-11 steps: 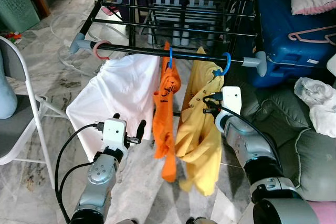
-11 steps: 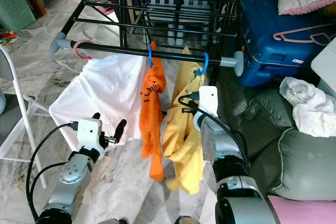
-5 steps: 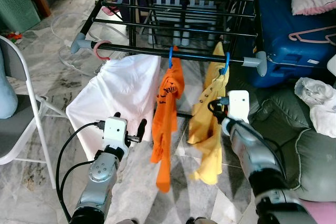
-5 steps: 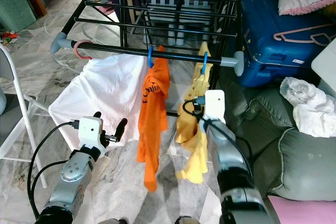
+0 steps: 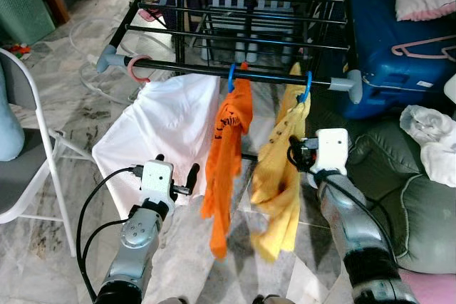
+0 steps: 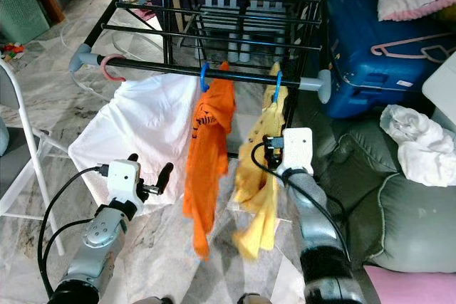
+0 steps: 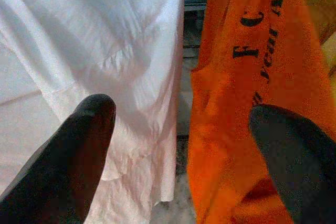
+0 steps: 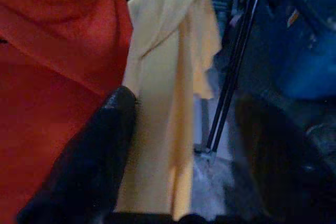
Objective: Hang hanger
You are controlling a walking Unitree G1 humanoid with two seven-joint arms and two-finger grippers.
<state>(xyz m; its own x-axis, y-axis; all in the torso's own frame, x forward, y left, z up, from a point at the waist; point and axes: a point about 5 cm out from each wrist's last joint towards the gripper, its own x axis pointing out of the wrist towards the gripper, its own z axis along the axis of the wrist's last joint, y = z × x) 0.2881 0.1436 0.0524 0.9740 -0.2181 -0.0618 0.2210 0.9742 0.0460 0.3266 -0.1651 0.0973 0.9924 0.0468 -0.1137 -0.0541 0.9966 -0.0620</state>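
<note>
Hanger hooks of blue plastic sit over the front rail of the black drying rack: the right-hand blue hanger carries a yellow shirt, and just beside it another blue hanger carries an orange shirt printed with dark letters. Both shirts hang straight down from the rail, close together but apart at the hooks. Further toward the rack's left end a pink hook holds a white garment that spreads wide below the rail.

The right hand is raised beside the yellow shirt, at about its middle height; its two black fingers stand apart with nothing clamped between them, the yellow cloth hanging ahead of the gap. The left hand is lower, in front of the white garment and near the orange shirt; its fingers are also spread wide, holding nothing.

Right of the rack lies a blue suitcase with a pink hanger on top, and nearer, a grey-green sofa bearing a crumpled white cloth. A grey folding chair stands on the marble floor at the left.
</note>
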